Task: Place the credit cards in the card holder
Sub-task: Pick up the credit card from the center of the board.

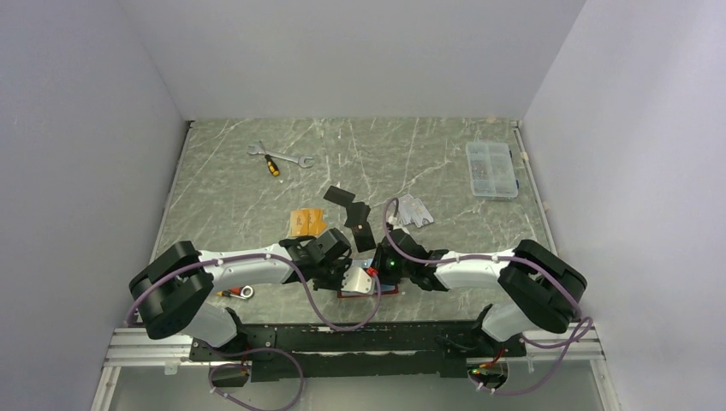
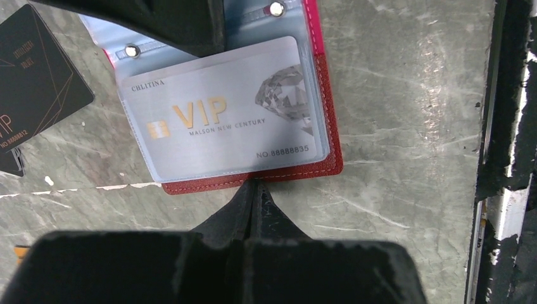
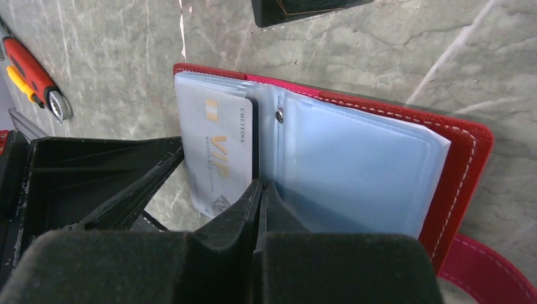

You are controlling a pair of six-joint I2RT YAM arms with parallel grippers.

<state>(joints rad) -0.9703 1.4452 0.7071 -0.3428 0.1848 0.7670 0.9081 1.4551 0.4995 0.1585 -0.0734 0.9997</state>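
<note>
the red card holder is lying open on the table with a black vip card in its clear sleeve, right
No. The VIP card in the clear sleeve of the open red card holder is silver-grey, not black; the left wrist view shows it.

Even light, soft shadows, foreground seemingly blurred

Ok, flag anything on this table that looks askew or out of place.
The black cards lie scattered at different angles rather than stacked. A wrench and screwdriver at the far left seem unrelated to cards.
</note>
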